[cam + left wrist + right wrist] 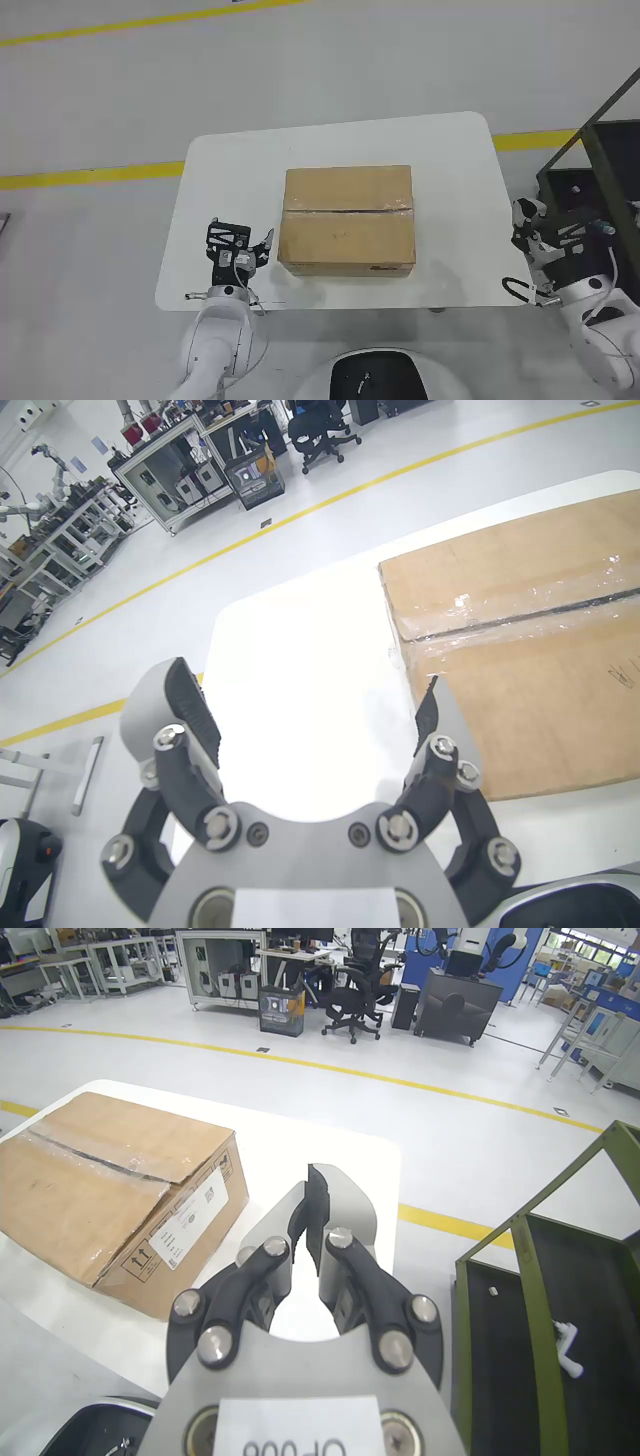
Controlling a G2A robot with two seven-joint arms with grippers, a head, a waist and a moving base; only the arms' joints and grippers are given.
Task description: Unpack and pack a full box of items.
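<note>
A closed brown cardboard box [348, 219] sits in the middle of the white table [230, 170], its top flaps down and the clear tape slit along the seam [530, 616]. The box [100, 1188] carries a white label on one end. My left gripper [240, 240] hovers over the table's near left part, just left of the box [525, 680], open with nothing between its fingers [192, 705]. My right gripper [312, 1208] is shut and empty, held off the table's right edge near the front [535, 235].
A green-framed cart with black shelves [575, 1288] stands right of the table [600, 190], holding a small white part [567, 1348]. Bare table surface lies left and behind the box. Yellow floor lines [90, 177] run past the table.
</note>
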